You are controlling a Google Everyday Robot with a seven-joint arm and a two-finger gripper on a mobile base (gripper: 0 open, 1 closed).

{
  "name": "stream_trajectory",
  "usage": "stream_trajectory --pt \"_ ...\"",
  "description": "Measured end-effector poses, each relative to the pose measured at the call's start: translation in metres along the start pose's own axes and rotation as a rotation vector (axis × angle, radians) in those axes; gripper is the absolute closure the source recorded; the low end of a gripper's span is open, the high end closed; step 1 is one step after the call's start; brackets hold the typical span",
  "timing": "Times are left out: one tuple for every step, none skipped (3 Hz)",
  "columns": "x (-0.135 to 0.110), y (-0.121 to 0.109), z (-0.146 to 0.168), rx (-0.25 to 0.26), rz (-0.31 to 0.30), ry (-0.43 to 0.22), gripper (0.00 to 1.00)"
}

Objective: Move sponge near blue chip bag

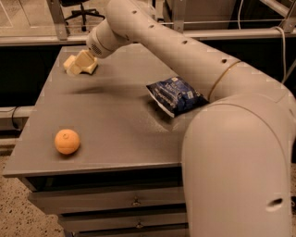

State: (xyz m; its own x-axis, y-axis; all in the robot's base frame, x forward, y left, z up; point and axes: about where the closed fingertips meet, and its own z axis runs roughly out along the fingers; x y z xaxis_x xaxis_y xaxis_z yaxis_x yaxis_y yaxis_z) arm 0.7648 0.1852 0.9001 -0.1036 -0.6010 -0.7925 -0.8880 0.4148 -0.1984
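Observation:
The pale yellow sponge (91, 69) lies at the table's far left corner, partly hidden behind my gripper. My gripper (78, 63) hangs at the end of the long white arm, right over the sponge and overlapping it in view. The dark blue chip bag (178, 96) with white lettering lies flat on the right half of the table, well away from the sponge. My arm's large white body fills the right foreground and hides the table's front right corner.
A round orange fruit (67, 141) sits near the front left edge of the grey table (115, 125). Drawers (134, 201) are below the tabletop. An office chair (81, 9) and a railing stand behind the table.

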Motion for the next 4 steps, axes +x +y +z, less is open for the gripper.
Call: stream_trajectory --pt "0.008 -0.009 0.027 -0.003 0.035 0.01 0.0" --pt "0.016 -0.017 0.048 -0.008 0.072 0.026 0.0" --pt "0.026 -0.025 0.064 -0.01 0.117 0.046 0.09" --pt "0.03 -0.029 0.067 -0.007 0.135 0.049 0.32"
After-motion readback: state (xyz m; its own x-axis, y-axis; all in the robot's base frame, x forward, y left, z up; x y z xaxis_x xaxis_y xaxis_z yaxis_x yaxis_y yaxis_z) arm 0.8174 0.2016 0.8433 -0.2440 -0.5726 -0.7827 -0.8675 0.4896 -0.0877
